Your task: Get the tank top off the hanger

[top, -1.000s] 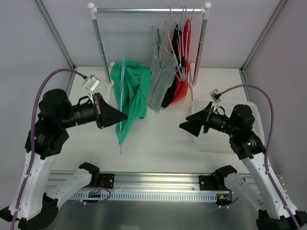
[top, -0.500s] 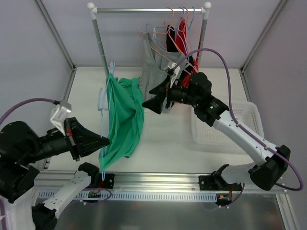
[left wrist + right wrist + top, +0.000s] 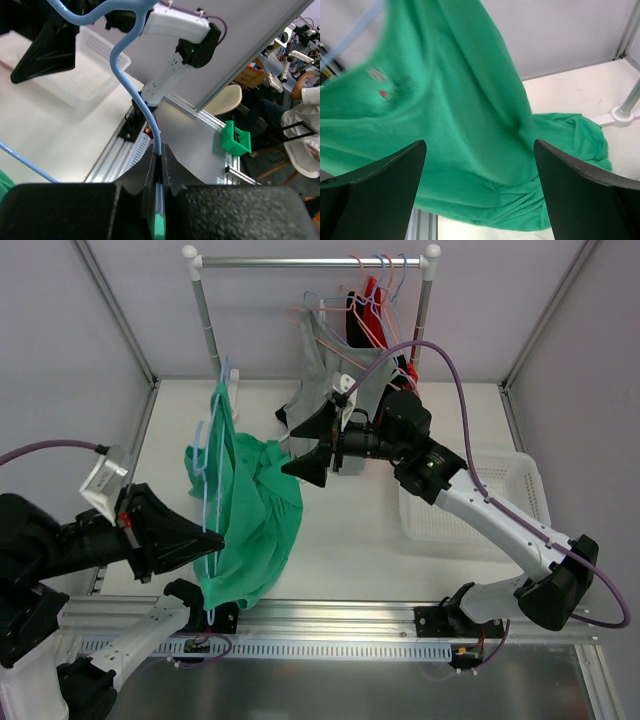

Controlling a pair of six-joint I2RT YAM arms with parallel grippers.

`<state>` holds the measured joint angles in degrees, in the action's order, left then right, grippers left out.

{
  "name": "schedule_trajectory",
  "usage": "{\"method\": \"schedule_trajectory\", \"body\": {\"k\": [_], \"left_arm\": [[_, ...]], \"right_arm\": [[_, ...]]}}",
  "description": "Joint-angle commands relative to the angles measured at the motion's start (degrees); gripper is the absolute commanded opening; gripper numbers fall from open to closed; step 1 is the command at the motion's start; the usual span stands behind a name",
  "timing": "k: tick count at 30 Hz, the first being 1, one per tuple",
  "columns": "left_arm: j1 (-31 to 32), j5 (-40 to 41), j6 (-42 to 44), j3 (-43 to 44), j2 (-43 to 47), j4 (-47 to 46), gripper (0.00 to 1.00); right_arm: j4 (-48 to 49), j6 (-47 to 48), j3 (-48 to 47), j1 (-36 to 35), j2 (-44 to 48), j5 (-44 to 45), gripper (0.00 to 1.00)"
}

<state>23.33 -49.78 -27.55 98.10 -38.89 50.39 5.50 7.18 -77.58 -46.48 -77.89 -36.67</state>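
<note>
A green tank top hangs on a light blue hanger, low over the table's left half. My left gripper is shut on the hanger's wire; in the left wrist view the blue wire runs up out of the closed gripper, with a strip of green cloth below it. My right gripper is open, right beside the top's right edge. In the right wrist view the gripper is spread wide, with the green top just ahead and nothing between the fingers.
A clothes rack stands at the back, with a grey top and red and black garments on hangers. A white basket sits on the right. The front rail runs along the near edge.
My left gripper pulled the hanger and green top toward the near left. My right arm swung from over the basket to the top's right side, still open.
</note>
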Motion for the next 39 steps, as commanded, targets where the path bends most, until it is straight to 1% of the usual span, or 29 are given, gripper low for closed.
{"method": "schedule_trajectory", "body": {"k": [1, 6, 11, 19, 20, 22, 23, 24, 25, 26, 28, 29, 30, 33, 34, 36, 37, 39], "left_arm": [[0.3, -3.6, -2.8, -2.3, -0.9, -2.0, 0.0], [0.4, -5.1, -3.8, -7.1, 0.4, -2.3, 0.0], [0.3, -5.7, -4.4, -11.3, 1.8, -2.8, 0.0], [0.4, -5.7, -4.9, -12.5, 1.5, -3.4, 0.0], [0.4, -5.7, -4.8, -12.5, 1.4, -3.4, 0.0], [0.4, -5.7, -4.7, -12.5, 1.2, -3.5, 0.0], [0.4, -5.9, -4.7, -12.5, 1.1, -3.5, 0.0], [0.4, -5.7, -4.6, -12.6, 1.1, -3.5, 0.0], [0.3, -5.7, -4.5, -12.7, 1.0, -3.5, 0.0], [0.4, -5.7, -4.4, -12.7, 1.0, -3.5, 0.0], [0.4, -5.8, -4.4, -12.9, 0.9, -3.6, 0.0], [0.3, -5.9, -4.2, -12.9, 0.9, -3.6, 0.0], [0.3, -5.9, -4.1, -13.0, 0.9, -3.6, 0.0], [0.3, -6.0, -3.5, -13.9, 1.3, -3.6, 0.0], [0.3, -6.3, -3.2, -14.6, 1.4, -3.6, 0.0], [0.3, -7.6, -2.9, -15.5, 1.6, -3.6, 0.0], [0.4, -7.9, -2.8, -16.2, 1.6, -3.6, 0.0], [0.3, -8.9, -2.5, -16.6, 1.6, -3.6, 0.0]], "right_arm": [[4.8, 4.0, -1.8, -1.1, 2.3, -1.0, 0.95], [6.8, 5.7, -2.5, -2.0, 0.5, 1.0, 0.94], [10.1, 4.5, -4.4, -2.0, -2.6, 2.6, 0.92], [14.5, 0.7, -9.2, -2.6, -8.9, 0.5, 0.84], [14.7, 0.3, -9.4, -2.7, -9.3, 0.4, 0.79], [15.3, -0.1, -10.1, -2.7, -10.0, 0.1, 0.76], [15.5, -0.2, -10.1, -2.7, -10.1, -0.2, 0.73], [15.9, -0.3, -10.0, -2.7, -10.1, -0.4, 0.57], [16.0, -0.4, -9.8, -2.7, -10.0, -0.8, 0.47], [16.2, -0.5, -9.7, -2.6, -9.9, -0.8, 0.3], [16.5, -0.5, -9.2, -2.7, -9.7, -0.4, 0.17], [16.6, -0.3, -9.0, -2.7, -9.4, 0.2, 0.01], [16.6, -0.2, -8.7, -2.5, -9.0, 1.3, 0.0], [16.3, -0.3, -6.9, -1.7, -6.7, 9.7, 0.0], [16.1, -0.8, -6.5, -1.3, -6.1, 15.9, 0.0], [15.3, -2.5, -6.7, 0.9, -5.2, 21.2, 0.0], [15.2, -5.1, -7.1, 2.1, -5.3, 23.6, 0.0], [14.2, -7.1, -10.5, 5.4, -6.6, 22.7, 0.0]]}}
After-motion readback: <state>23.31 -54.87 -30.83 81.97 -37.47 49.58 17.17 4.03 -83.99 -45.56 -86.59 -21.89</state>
